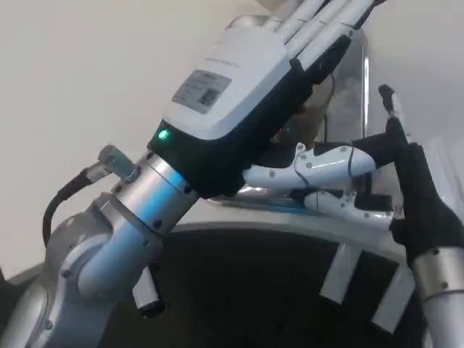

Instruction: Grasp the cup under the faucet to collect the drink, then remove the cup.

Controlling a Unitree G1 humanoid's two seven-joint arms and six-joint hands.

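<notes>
Cup hidden behind left hand (239, 94), fingers straight; right hand (377, 181) splayed, grips nothing seen. Advice: keep cup upright, centred under faucet.

The left hand (239, 87) lies before the dispenser (348, 80), right hand (406, 181) beside.

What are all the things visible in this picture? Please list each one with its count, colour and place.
dispenser: one, shiny silver with a clear part, upper right, mostly hidden behind the left hand.
dark rounded surface: one, black with a pale rim, bottom centre.
cable: one, black, left edge, running to the left forearm.
left forearm: one, silver, lower left.
left hand: one, white back with a green light, fingers reaching to the top edge.
right hand: one, white and black, right side; whether it holds anything cannot be told.
</notes>
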